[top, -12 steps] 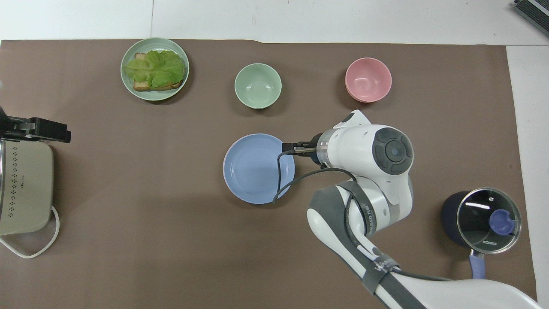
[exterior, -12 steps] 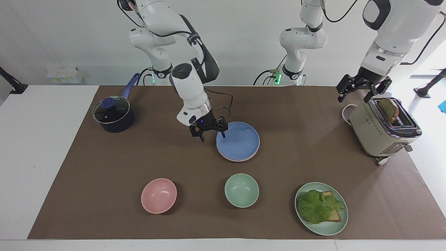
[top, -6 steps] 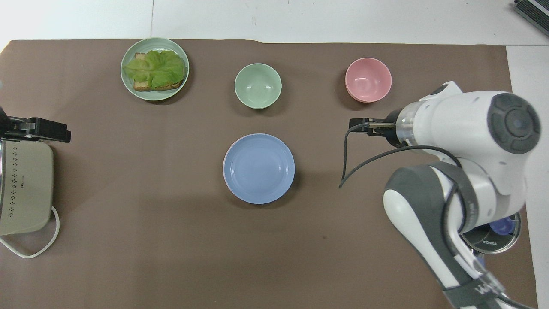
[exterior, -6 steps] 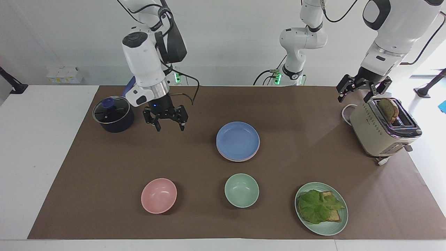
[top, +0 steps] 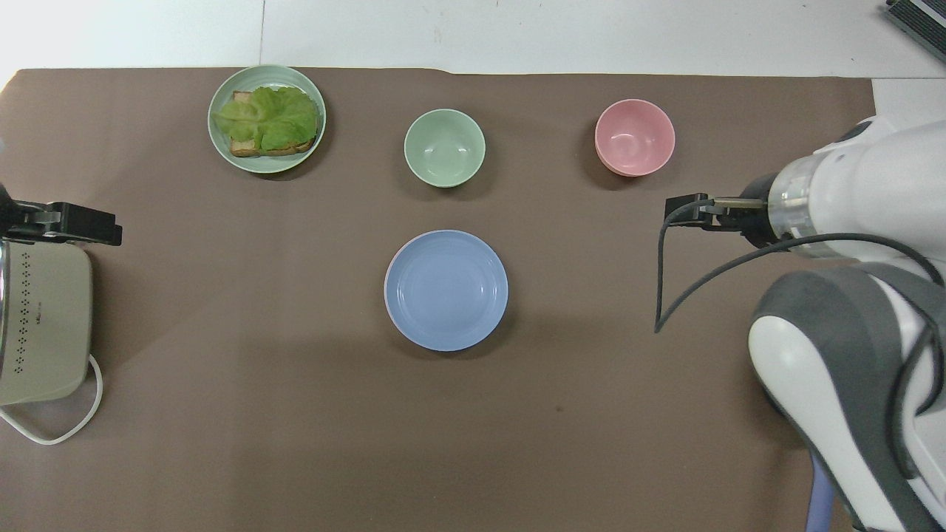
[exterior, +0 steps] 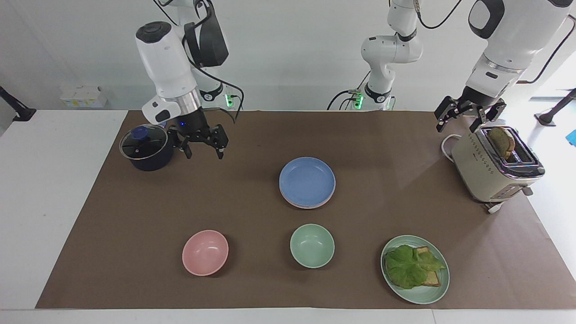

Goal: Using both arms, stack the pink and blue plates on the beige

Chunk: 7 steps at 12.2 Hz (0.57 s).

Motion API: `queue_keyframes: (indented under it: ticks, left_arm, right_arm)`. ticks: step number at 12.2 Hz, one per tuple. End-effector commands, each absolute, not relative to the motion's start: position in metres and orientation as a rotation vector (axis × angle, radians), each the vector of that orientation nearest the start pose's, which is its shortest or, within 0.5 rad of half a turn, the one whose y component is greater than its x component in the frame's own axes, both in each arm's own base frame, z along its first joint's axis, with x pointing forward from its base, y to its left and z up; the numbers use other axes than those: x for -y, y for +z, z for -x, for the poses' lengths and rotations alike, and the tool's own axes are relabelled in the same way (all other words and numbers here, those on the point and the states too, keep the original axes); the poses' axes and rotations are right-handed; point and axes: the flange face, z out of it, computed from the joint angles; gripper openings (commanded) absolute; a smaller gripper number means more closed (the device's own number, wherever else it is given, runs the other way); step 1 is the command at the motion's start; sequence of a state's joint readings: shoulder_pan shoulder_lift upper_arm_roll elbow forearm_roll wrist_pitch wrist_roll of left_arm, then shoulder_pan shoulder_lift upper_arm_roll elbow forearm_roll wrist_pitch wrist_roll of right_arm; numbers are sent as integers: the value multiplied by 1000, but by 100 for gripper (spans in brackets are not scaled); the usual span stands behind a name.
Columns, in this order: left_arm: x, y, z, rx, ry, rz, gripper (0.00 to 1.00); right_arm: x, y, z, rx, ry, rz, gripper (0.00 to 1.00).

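facing view:
stack: blue plate [exterior: 307, 181] on top, a pale rim of another plate peeking out under it; beige not separately visible. Mid-table, nearer the robots than the green bowl [exterior: 312, 245]. Judging by that, stacking looks done.
right gripper [exterior: 203, 145]: fingers apart, empty, in the air beside the pot [exterior: 146, 148], well apart from the stack, clear of the finished pile.
left gripper [exterior: 468, 117]: fingers apart, empty, waiting above the toaster [exterior: 494, 167].
materials: plates matte, shallow, round; pot dark with a glass lid.

overhead view:
stack: only the blue plate [top: 446, 290] shows, concentric rings inside, a thin pink sliver at its edge. Centred pile, no visible overhang.
right gripper [top: 687, 210]: over bare mat [top: 222, 355], toward the pink bowl [top: 635, 137]; nothing held.
left gripper [top: 74, 223]: at the frame edge over the toaster [top: 41, 325].
others: lettuce on toast on the green plate [top: 267, 118], untouched.
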State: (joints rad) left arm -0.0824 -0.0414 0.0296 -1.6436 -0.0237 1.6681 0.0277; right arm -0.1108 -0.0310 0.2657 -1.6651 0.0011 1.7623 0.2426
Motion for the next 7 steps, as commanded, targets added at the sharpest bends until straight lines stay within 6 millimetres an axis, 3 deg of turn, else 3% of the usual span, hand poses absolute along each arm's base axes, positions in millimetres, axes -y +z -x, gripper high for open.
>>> queue_keyframes:
  ticks: [1,7]
  left_arm:
    - [29,623,-548,-139,-87,3149,100]
    - [29,623,-548,-139,-87,3149,100]
  right_arm:
    - [-84,624,-556,-109,-185,3147,100]
    - [-82,644,-550,-100,-158,3156,100]
